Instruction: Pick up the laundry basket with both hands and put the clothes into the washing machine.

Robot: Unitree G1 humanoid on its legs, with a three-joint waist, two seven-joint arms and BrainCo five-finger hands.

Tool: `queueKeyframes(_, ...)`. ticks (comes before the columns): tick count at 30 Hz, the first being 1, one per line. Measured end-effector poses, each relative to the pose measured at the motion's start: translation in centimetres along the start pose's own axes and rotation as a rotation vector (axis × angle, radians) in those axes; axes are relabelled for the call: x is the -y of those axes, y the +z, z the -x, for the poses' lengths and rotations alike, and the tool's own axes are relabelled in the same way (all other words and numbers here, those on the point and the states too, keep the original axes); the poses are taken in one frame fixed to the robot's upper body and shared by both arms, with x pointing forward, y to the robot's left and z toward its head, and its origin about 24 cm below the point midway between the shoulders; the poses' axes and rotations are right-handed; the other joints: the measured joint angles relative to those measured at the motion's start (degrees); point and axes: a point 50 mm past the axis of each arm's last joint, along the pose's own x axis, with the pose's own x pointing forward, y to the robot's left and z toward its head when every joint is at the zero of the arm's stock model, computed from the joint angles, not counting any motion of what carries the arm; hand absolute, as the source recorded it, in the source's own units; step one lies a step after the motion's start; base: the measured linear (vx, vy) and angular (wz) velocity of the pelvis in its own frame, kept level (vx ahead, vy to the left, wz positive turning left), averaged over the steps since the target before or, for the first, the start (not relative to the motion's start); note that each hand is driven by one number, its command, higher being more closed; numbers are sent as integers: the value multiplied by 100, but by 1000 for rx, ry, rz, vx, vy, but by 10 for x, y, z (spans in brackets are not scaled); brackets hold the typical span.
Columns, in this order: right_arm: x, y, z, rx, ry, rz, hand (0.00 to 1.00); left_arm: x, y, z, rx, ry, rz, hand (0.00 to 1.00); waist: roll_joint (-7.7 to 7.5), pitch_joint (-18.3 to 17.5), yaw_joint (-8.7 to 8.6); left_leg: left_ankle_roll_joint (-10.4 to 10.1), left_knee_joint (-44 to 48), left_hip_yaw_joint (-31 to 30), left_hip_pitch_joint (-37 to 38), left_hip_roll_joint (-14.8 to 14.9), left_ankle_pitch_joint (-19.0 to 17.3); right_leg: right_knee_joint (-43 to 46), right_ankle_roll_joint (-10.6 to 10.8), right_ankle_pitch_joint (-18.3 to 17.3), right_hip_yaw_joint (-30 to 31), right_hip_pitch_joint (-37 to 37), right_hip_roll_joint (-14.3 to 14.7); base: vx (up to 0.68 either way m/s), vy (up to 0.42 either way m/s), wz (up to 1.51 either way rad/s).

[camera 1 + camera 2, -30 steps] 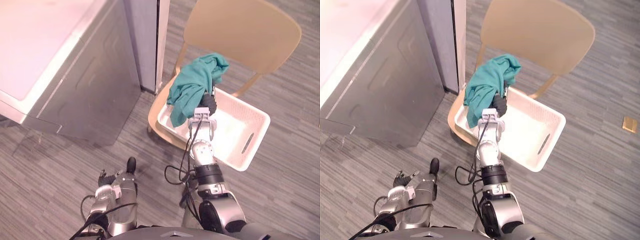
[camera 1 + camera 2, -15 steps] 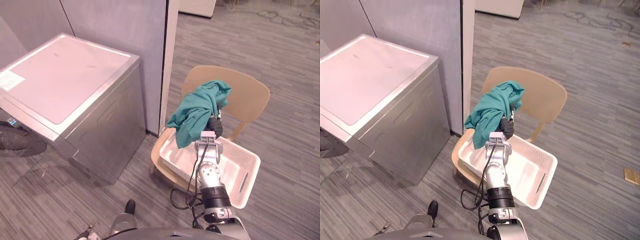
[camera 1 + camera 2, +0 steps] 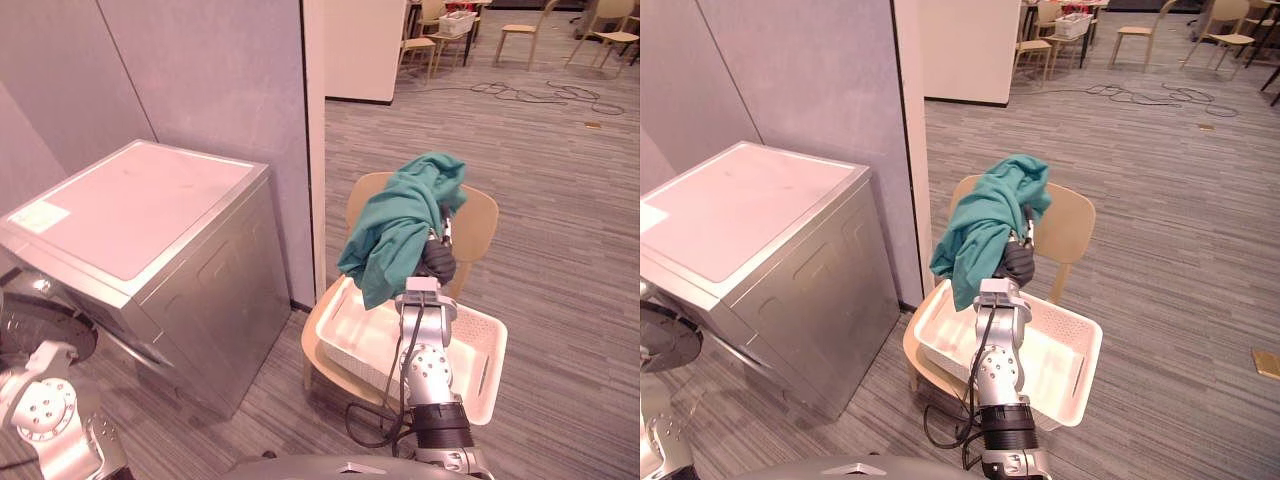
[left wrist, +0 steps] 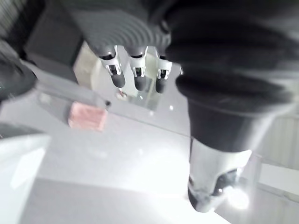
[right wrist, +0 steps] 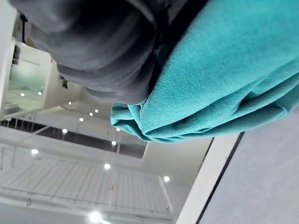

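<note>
teal garment (image 3: 400, 225) drapes your raised right hand (image 3: 437, 262), gripped in its fingers; washer (image 3: 150, 210) sits frame-left of it; left hand (image 4: 136, 70) spread.

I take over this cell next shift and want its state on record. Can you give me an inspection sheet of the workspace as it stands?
Surface: grey striped carpet floor.
Job's things: white laundry basket sits on a beige chair; teal garment hangs above the basket; silver washing machine stands beside the chair.
Clutter: small flat tan object lies on the floor.
Hands: right hand is up over the basket with the garment draped on it; left hand has straight fingers and holds nothing.
Cables: loose cables lie on the far floor.
Surroundings: grey partition wall behind the machine; more chairs beyond.
</note>
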Motion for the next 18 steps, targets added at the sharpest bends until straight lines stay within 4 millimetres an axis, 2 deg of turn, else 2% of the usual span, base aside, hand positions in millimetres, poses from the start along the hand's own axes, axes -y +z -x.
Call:
queueKeyframes(3, 1, -9, 6, -63, 14, 9, 100, 42, 19, 12, 73, -201, 142, 0, -7, -9, -65, 5, 2, 88, 135, 3, -8, -21, 1, 11, 106, 74, 7, -9, -5, -17)
queueKeyframes(4, -1, -14, 7, -90, 33, 10, 100, 58, 23, 20, 83, -305, 186, 0, -21, -17, -144, 4, 3, 105, 141, 4, -11, -24, 1, 13, 127, 66, 7, -15, -2, -4)
queueKeyframes(5, -2, -16, 8, -99, 44, 9, 100, 66, 23, 24, 82, -358, 204, 0, -24, -15, -179, 4, 2, 112, 142, 4, -11, -23, 0, 14, 136, 61, 7, -26, -1, -11)
queueKeyframes(6, -5, -21, 9, -125, 66, 8, 100, 84, 22, 35, 52, -487, 253, 0, -30, -11, -216, 4, -2, 156, 167, 4, -14, -25, 6, 27, 207, 43, 9, -30, 2, -18)
queueKeyframes(7, -8, -26, 11, -156, 93, 12, 100, 100, 18, 47, 11, -600, 287, 0, -36, -6, -263, 5, -5, 196, 207, 3, -32, -34, 6, 33, 253, 45, 9, -31, 2, -19)
queueKeyframes(8, -10, -29, 12, -172, 108, 14, 100, 109, 15, 53, -14, -655, 300, 0, -43, -2, -302, 5, -10, 209, 222, 3, -38, -34, 6, 33, 265, 49, 9, -38, 2, -16)
queueKeyframes(10, -18, -39, 17, -232, 159, 16, 100, 137, 1, 82, -125, -857, 337, 0, -62, 11, -441, -24, -15, 283, 234, 9, -61, -29, 3, 35, 350, -5, 12, -37, 1, -17)
queueKeyframes(11, -21, -40, 18, -240, 171, 14, 100, 143, -3, 89, -155, -897, 341, 0, -62, 11, -452, -23, -20, 319, 233, 12, -62, -28, 4, 36, 388, -40, 12, -27, 2, -22)
queueKeyframes(13, -29, -43, 21, -257, 207, 6, 100, 165, -22, 118, -310, -1049, 357, 0, -72, 27, -590, -25, -53, 382, 232, 15, -63, -35, -5, 62, 464, -107, 15, -28, 3, -19)
queueKeyframes(16, -32, -46, 22, -271, 221, 4, 100, 182, -38, 145, -448, -1187, 334, 0, -74, 40, -663, -18, -127, 572, 230, 42, -45, -34, -31, 100, 686, -281, 54, -8, -2, -36)
queueKeyframes(18, -35, -51, 25, -292, 228, 2, 100, 192, -45, 159, -497, -1260, 301, 0, -74, 39, -808, -4, -129, 665, 233, 45, -41, -35, -24, 121, 799, -357, 67, 13, -6, -24)
